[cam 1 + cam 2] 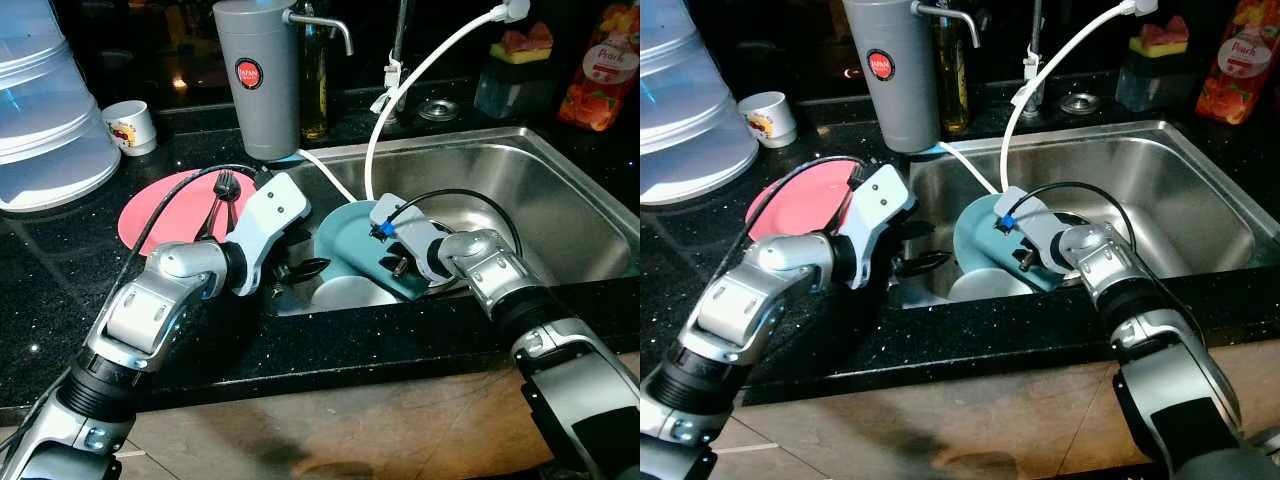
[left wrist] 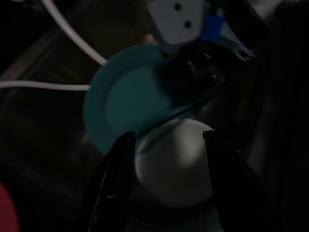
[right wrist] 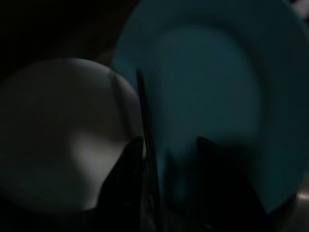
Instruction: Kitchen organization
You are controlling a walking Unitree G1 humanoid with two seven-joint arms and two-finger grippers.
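A teal plate (image 1: 350,238) leans tilted in the steel sink (image 1: 540,215), and a white bowl (image 1: 350,292) lies upside down in front of it. My left gripper (image 1: 305,270) reaches over the sink's left edge. In the left wrist view it (image 2: 169,137) is open, with its fingers (image 2: 118,164) on either side of the white bowl (image 2: 174,164). My right gripper (image 1: 395,262) is close against the face of the teal plate (image 3: 217,96), open, with the bowl (image 3: 58,135) beside it. A pink plate (image 1: 160,212) with a black fork (image 1: 225,190) lies on the counter.
A grey dispenser (image 1: 257,75) stands behind the sink's left corner, and a white hose (image 1: 400,100) hangs into the basin. A white mug (image 1: 130,127) and a clear plastic container (image 1: 45,110) stand at the back left. A sponge holder (image 1: 515,65) and an orange pouch (image 1: 600,65) are at the back right.
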